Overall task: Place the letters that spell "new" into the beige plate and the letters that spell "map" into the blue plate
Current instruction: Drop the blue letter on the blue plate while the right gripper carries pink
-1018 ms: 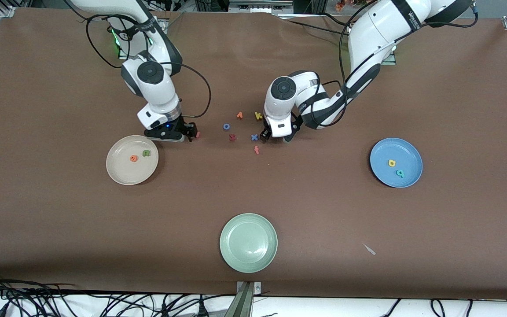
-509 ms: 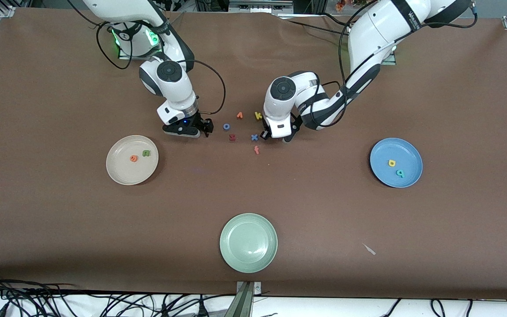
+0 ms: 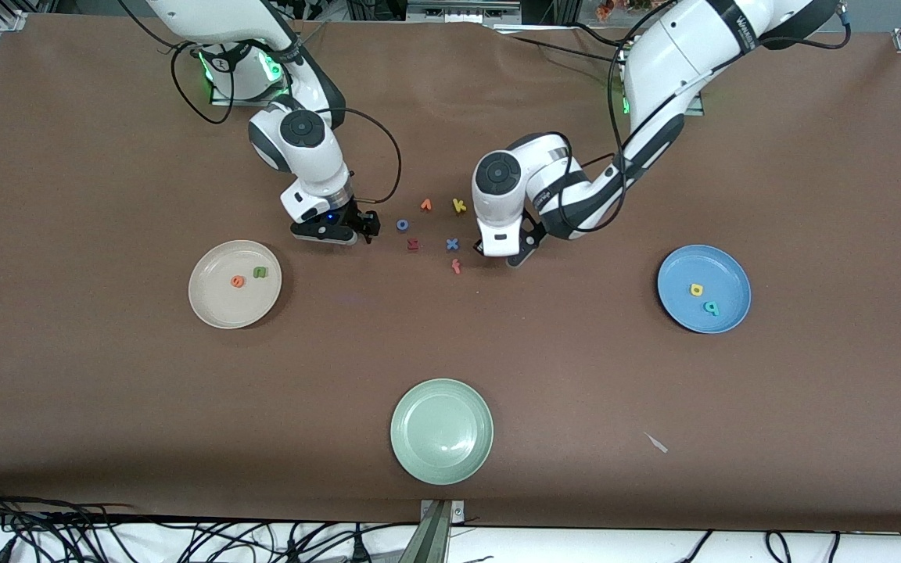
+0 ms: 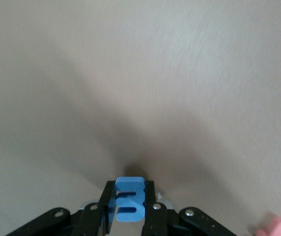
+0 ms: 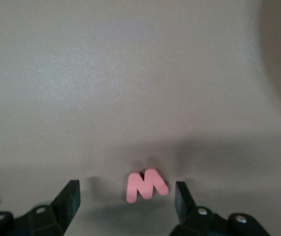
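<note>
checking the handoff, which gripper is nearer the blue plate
Left. The left gripper, shut on the blue m, hangs toward the blue plate; the right gripper stands open beside the beige plate.

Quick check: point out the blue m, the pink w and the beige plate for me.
blue m (image 4: pixel 129 199): left wrist view, its face, clamped between the fingers.
pink w (image 5: pixel 146 186): right wrist view, its middle.
beige plate (image 3: pixel 216 301): front view, bare floor.

Pink w (image 5: pixel 146 185) hidden under right end effector (image 3: pixel 345 232) in front view, pink letter (image 4: pixel 273 229) cut by left wrist edge

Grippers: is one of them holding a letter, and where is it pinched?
Yes. The left gripper pinches the blue m by its flat faces. The right gripper is open around the pink w, holding nothing.
</note>
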